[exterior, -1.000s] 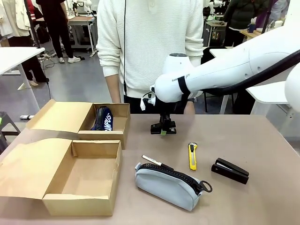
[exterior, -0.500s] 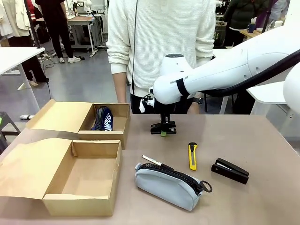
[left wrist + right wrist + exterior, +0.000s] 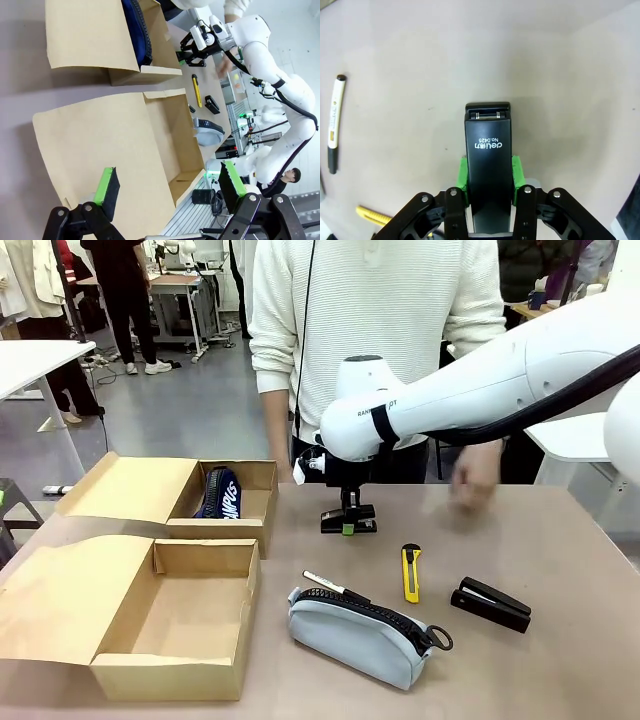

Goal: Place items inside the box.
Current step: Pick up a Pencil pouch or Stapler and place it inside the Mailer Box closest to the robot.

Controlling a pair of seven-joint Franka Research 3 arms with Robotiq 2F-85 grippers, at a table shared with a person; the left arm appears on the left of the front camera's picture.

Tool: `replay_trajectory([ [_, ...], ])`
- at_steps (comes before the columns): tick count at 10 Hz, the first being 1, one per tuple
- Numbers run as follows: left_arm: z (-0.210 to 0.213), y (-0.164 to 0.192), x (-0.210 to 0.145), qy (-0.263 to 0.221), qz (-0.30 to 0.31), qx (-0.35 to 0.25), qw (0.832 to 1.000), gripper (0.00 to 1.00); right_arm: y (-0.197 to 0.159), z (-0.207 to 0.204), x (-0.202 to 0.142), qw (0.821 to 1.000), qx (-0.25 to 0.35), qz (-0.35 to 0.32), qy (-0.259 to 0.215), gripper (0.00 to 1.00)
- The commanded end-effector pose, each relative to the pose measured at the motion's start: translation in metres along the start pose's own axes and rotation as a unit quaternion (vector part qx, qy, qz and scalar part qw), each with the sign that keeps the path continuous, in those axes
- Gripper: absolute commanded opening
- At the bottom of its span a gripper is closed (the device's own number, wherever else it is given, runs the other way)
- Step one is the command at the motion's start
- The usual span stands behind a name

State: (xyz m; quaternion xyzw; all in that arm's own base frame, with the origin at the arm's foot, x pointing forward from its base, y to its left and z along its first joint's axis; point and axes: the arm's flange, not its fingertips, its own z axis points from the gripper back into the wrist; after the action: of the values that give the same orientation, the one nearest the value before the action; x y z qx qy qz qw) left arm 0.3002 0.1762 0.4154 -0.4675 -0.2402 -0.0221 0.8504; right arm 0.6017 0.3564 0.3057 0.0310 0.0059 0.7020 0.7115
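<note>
A narrow cardboard box (image 3: 215, 530) stands open on the far left part of the brown table (image 3: 570, 540), with its flap lid folded out to the left. Inside it, a dark blue pouch (image 3: 220, 493) with white print stands on its edge, a little tilted. At the far side of the table stands a person in a white knitted sweater (image 3: 380, 300). Behind, on the grey floor, are a white table (image 3: 35, 355) and another person in dark clothes (image 3: 120, 285) with white shoes

You're looking past a brown-grey tabletop (image 3: 580, 540) onto a grey floor (image 3: 180, 420) under even light. A white table (image 3: 30, 355) is standing at left; a workbench (image 3: 175, 282) is sitting farther back, cables (image 3: 95, 360) trailing nearby.
</note>
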Motion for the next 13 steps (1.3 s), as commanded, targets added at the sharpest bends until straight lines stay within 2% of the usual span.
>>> replay_trajectory([
  [1,-0.001,0.000,0.000,-0.010,-0.010,-0.009,1.000,1.00,0.003,0.008,0.005,1.000,0.014,-0.017,0.006,0.00],
  [2,-0.001,0.000,0.000,-0.010,-0.010,-0.009,1.000,1.00,0.004,0.009,0.006,1.000,0.020,-0.018,0.007,0.00],
  [3,-0.001,0.000,0.000,-0.010,-0.010,-0.009,1.000,1.00,0.009,0.013,0.009,0.998,0.030,-0.047,-0.002,0.00],
  [5,-0.001,0.000,0.000,-0.010,-0.010,-0.009,1.000,1.00,0.040,0.041,0.006,0.996,0.016,-0.085,0.002,0.00],
  [6,-0.001,0.000,0.000,-0.010,-0.010,-0.009,1.000,1.00,0.050,0.050,0.002,0.995,0.010,-0.096,-0.012,0.00],
  [7,-0.001,0.000,0.000,-0.010,-0.010,-0.009,1.000,1.00,0.056,0.052,0.001,0.994,0.027,-0.110,-0.009,0.00],
  [8,-0.001,0.000,0.000,-0.010,-0.010,-0.009,1.000,1.00,0.075,0.054,0.005,0.993,0.060,-0.101,0.005,0.00],
  [9,-0.001,0.000,0.000,-0.010,-0.010,-0.009,1.000,1.00,0.099,0.062,0.003,0.995,0.059,-0.081,0.006,0.00],
  [11,-0.001,0.000,0.000,-0.010,-0.010,-0.009,1.000,1.00,0.162,0.085,-0.009,0.997,0.038,-0.064,0.033,0.00],
  [12,-0.001,0.000,0.000,-0.010,-0.010,-0.009,1.000,1.00,0.184,0.090,-0.015,0.997,0.019,-0.068,0.039,0.00],
  [13,-0.001,0.000,0.000,-0.010,-0.010,-0.009,1.000,1.00,0.189,0.090,-0.016,0.997,0.013,-0.066,0.037,0.00],
])
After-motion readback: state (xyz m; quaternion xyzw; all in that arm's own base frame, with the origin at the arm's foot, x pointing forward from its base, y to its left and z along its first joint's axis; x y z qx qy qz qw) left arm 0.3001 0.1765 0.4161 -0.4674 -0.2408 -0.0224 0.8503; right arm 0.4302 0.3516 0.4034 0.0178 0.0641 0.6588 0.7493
